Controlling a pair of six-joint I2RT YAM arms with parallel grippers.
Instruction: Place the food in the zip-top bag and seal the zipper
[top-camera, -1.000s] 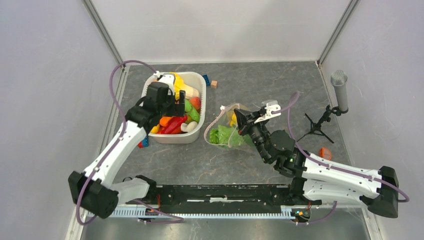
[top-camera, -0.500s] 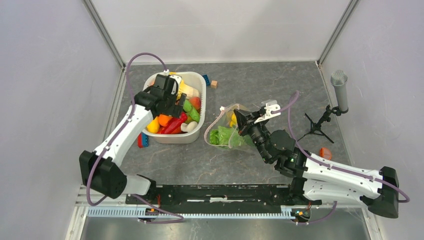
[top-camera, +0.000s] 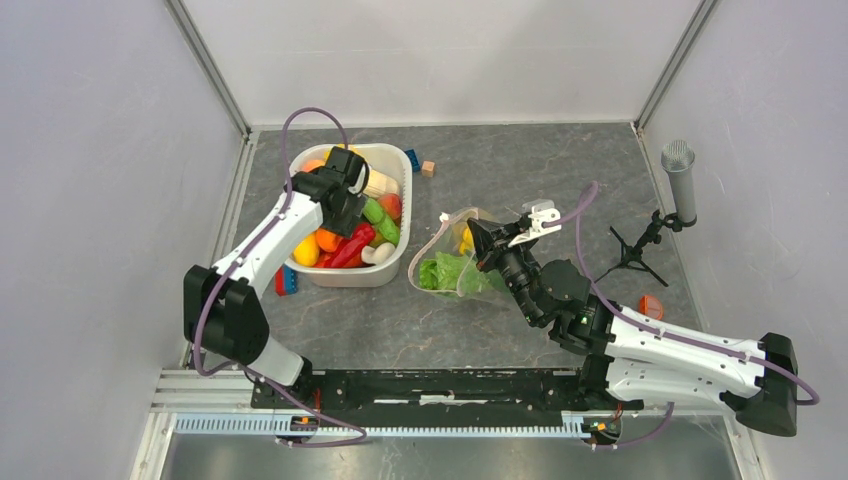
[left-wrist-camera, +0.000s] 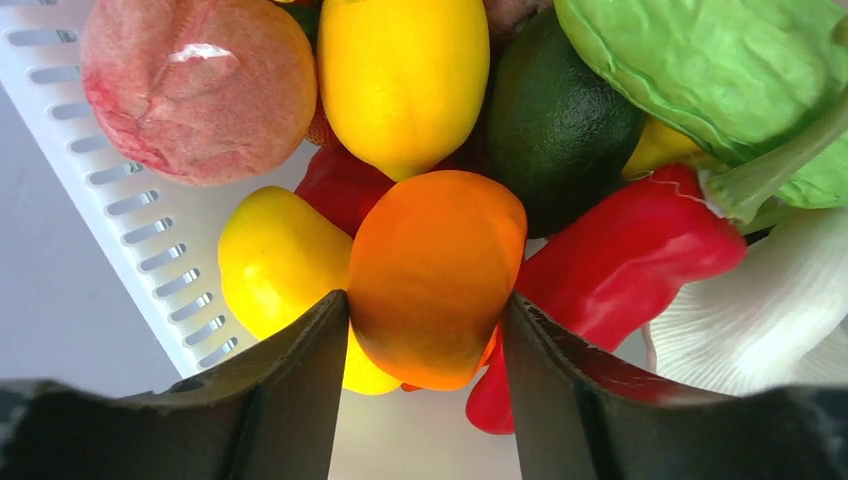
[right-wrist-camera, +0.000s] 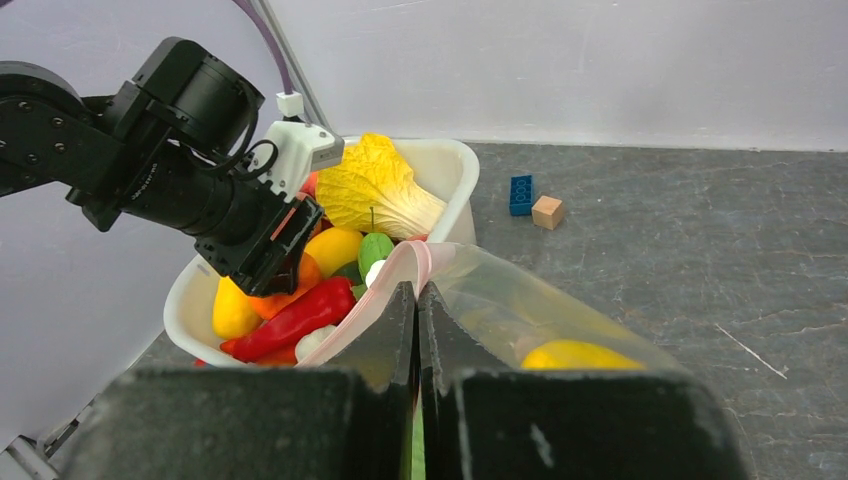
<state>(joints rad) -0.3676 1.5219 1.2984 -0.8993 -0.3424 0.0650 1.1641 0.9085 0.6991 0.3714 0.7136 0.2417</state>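
The white tub (top-camera: 398, 158) holds the toy food. My left gripper (top-camera: 338, 226) reaches down into it, its jaws closing against both sides of an orange fruit (left-wrist-camera: 435, 275). Around that fruit lie a yellow fruit (left-wrist-camera: 275, 260), a red pepper (left-wrist-camera: 620, 260) and a green leaf (left-wrist-camera: 720, 70). The napa cabbage (right-wrist-camera: 375, 190) lies at the tub's far end. My right gripper (right-wrist-camera: 417, 295) is shut on the pink zipper (right-wrist-camera: 385, 280) and holds the mouth of the clear zip-top bag (top-camera: 450, 265) up. A green leafy piece (top-camera: 440, 270) and a yellow fruit (right-wrist-camera: 575, 355) are inside the bag.
A blue block (top-camera: 412, 160) and a wooden block (top-camera: 428, 168) lie by the far right corner of the tub. More blocks (top-camera: 285, 282) sit by its near left corner. A microphone on a stand (top-camera: 678, 180) stands at the right, with a small orange object (top-camera: 651, 306) near it.
My left arm has swung right and lowered its gripper deeper into the tub, onto the orange fruit. The right arm and the bag have not moved.
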